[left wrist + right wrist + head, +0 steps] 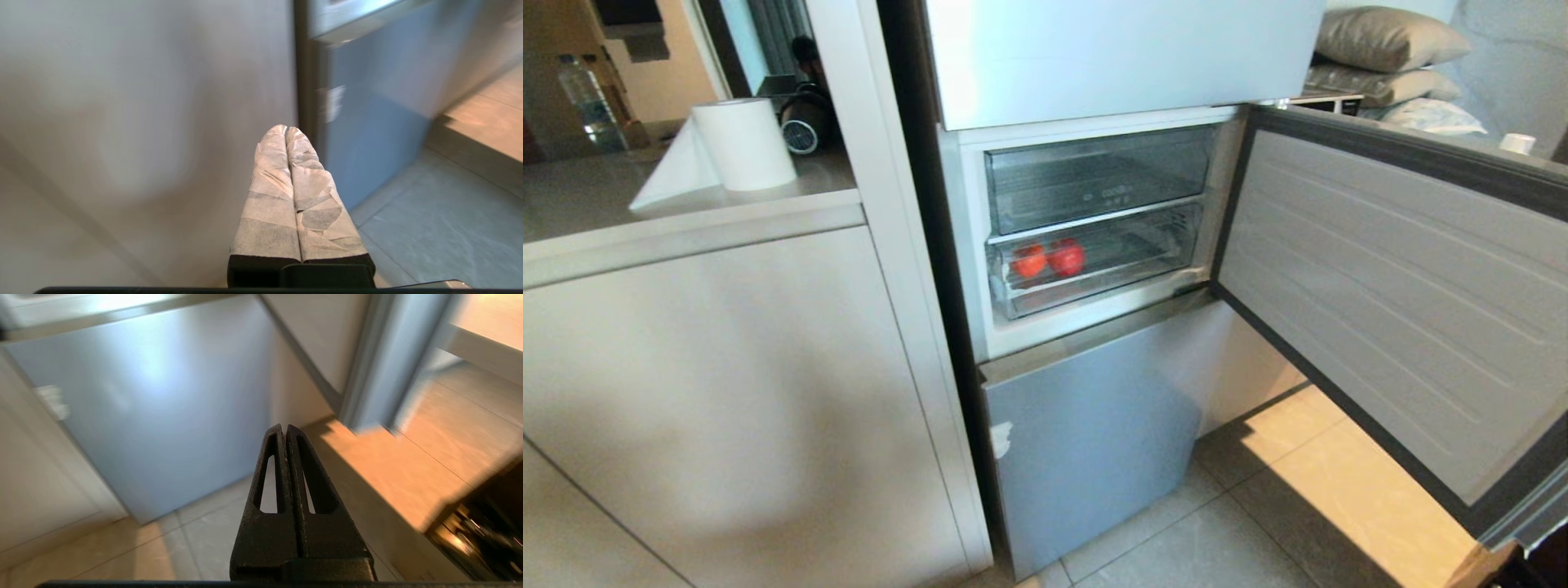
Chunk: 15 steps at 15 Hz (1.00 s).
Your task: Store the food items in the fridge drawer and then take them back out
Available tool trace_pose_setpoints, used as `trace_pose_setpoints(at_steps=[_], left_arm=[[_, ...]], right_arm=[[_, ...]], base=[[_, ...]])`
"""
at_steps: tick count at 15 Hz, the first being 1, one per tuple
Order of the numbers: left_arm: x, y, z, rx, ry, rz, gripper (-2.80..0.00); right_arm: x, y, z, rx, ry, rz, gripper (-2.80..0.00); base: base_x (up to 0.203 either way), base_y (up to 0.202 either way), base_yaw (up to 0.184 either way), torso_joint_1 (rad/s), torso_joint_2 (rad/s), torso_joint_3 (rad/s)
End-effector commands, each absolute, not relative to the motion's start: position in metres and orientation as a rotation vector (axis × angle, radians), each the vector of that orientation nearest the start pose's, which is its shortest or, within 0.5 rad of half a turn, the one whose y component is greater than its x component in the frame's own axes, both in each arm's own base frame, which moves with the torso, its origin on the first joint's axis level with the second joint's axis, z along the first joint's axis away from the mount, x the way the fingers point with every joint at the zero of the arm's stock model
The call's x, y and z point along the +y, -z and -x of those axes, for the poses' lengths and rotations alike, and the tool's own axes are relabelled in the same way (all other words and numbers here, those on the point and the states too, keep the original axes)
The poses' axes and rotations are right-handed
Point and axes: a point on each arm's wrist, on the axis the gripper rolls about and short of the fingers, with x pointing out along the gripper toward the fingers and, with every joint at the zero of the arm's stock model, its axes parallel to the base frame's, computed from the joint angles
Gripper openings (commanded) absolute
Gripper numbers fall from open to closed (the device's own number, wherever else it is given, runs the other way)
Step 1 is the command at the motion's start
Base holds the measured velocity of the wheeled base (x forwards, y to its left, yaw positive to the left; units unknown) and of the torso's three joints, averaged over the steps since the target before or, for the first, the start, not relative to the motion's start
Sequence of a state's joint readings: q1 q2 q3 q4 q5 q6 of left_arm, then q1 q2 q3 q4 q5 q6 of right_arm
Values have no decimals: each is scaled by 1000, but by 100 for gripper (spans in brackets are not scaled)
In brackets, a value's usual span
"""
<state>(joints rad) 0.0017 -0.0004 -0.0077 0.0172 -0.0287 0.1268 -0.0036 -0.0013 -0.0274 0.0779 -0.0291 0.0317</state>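
Fridge compartment stood with its door (1388,302) swung open to the right. Lower clear fridge drawer (1094,278) was pushed in, holding two round orange-red food items (1048,259) side by side at its left end; a second clear bin (1094,175) sat above it. Left gripper (286,130), fingers (269,196) tape-wrapped and pressed together, empty, faced the cabinet side by the fridge. Right gripper (284,428), fingers closed on nothing, hung low before the blue lower panel (155,400). A paper roll (743,143) stood on the surface at left.
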Motion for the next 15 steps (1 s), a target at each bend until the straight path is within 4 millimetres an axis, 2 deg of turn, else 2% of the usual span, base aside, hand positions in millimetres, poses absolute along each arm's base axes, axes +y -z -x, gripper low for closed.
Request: trace_pose_setpoints(at_steps=[1,8,12,13,15], left_arm=[[-1,-75,23,10,28,-123,-280],[0,-75,23,11,17,-97,-280],[0,-75,23,8,16,-92,-280],[0,-75,23,9,13,-79,-280],[0,-76,24,7,7,-59,-280]], right_arm=[[-1,-75,25,50,33,-32,-280],[-1,-75,25,50,31,-32,-280],[0,-74,25,53,20,10,-280],[0,-78,26,40,18,36,-280],[0,-102,29,-3,8,51,-280]], base=[[2,-10,174,-1,0,0],[0,-9,168,2,4,2],[1,-1,23,0,1,2],[0,0,0,0,0,0],[0,0,0,0,0,0]])
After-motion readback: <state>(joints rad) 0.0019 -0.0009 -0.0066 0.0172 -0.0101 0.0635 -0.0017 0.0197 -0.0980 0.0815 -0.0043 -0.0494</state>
